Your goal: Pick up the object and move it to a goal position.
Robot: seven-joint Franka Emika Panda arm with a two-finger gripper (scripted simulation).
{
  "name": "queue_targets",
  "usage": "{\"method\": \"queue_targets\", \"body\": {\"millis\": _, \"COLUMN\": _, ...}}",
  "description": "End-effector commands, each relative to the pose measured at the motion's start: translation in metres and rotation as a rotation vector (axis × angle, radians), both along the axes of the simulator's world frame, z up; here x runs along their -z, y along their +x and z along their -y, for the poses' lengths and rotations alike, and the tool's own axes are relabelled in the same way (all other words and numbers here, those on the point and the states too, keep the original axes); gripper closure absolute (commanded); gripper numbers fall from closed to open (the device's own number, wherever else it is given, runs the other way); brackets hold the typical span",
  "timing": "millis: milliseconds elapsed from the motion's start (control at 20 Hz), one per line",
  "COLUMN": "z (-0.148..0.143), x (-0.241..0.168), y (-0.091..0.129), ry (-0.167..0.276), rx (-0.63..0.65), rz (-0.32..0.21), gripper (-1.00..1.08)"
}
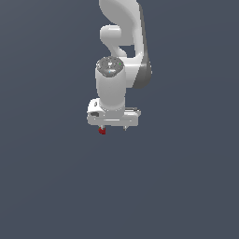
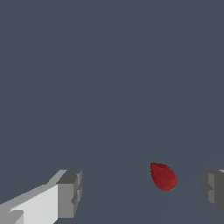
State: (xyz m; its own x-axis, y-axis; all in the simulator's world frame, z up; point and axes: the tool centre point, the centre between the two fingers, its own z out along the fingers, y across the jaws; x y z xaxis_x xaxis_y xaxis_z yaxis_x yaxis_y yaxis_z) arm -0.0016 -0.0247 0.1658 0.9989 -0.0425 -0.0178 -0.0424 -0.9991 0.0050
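I see the fingers (image 2: 70, 194) spread wide, holding nothing; the object (image 2: 163, 176) sits between them (nearer one finger than the other); I'd recentre before closing.

White arm (image 1: 122, 46) descends from the upper frame edge in the exterior view, folded at a grey-sided joint; wrist points straight down; gripper (image 1: 113, 127) hangs beneath the flat white hand body; 2 short fingers (image 2: 69, 194) stand well apart, jaws spread wide; nothing is clamped between them.
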Motion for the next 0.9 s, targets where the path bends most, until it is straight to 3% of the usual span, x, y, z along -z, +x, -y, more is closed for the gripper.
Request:
{"method": "queue_targets", "body": {"millis": 0, "z": 0.0, "x": 0.0, "y": 0.0, "ry": 0.0, "rx": 0.0, "rz": 0.0, "gripper": -0.92}}
{"method": "queue_targets", "body": {"millis": 450, "z": 0.022, "x": -0.024, "y": 0.01, "ry": -0.012, "rx": 0.023, "rz": 0.055, "gripper": -0.92}}
{"method": "queue_targets", "body": {"millis": 850, "z": 0.025, "x": -0.016, "y": 0.006, "ry": -0.011, "rx": 0.016, "rz": 0.053, "gripper": -0.92}}
